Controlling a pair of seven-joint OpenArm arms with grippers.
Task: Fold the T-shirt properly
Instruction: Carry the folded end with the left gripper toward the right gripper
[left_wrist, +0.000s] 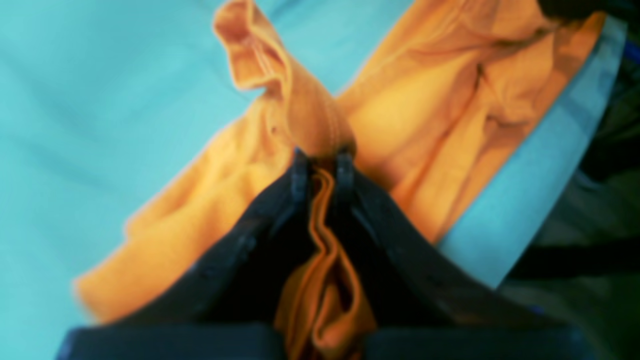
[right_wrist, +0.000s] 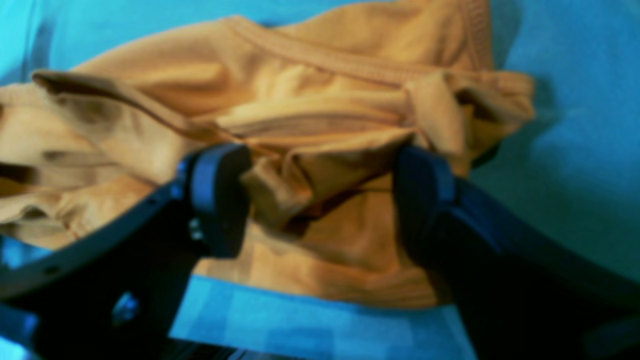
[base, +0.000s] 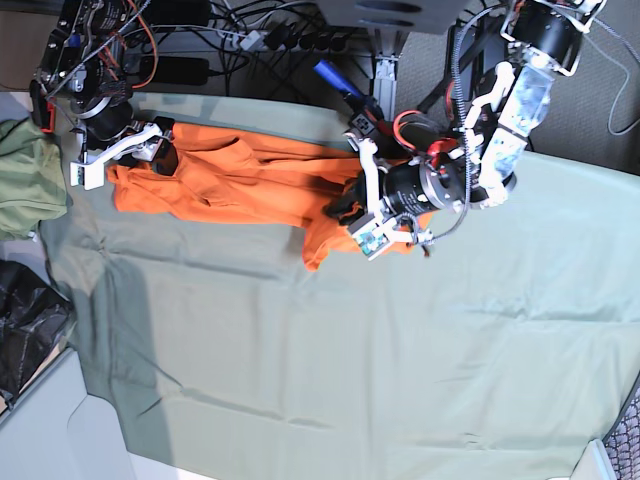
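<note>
On the pale green cloth (base: 300, 370), up along the far side of the table in the base view, the orange T-shirt (base: 260, 185) is lying in a long, crumpled strip, bunched and full of folds. The left gripper (left_wrist: 322, 160) has got its fingers clamped on a pinched-up bit of it, with fabric poking out past the tips and more hanging down between the fingers. The right gripper (right_wrist: 322, 185) is over at the other end with its fingers spread wide, one on each side of a rumpled ridge of shirt, so it's not pinching anything. You can see a ribbed band of the shirt running just past those fingers. Off by the edge of the table there's also some green fabric (base: 30, 175), sitting near the right arm (base: 95, 75).
</note>
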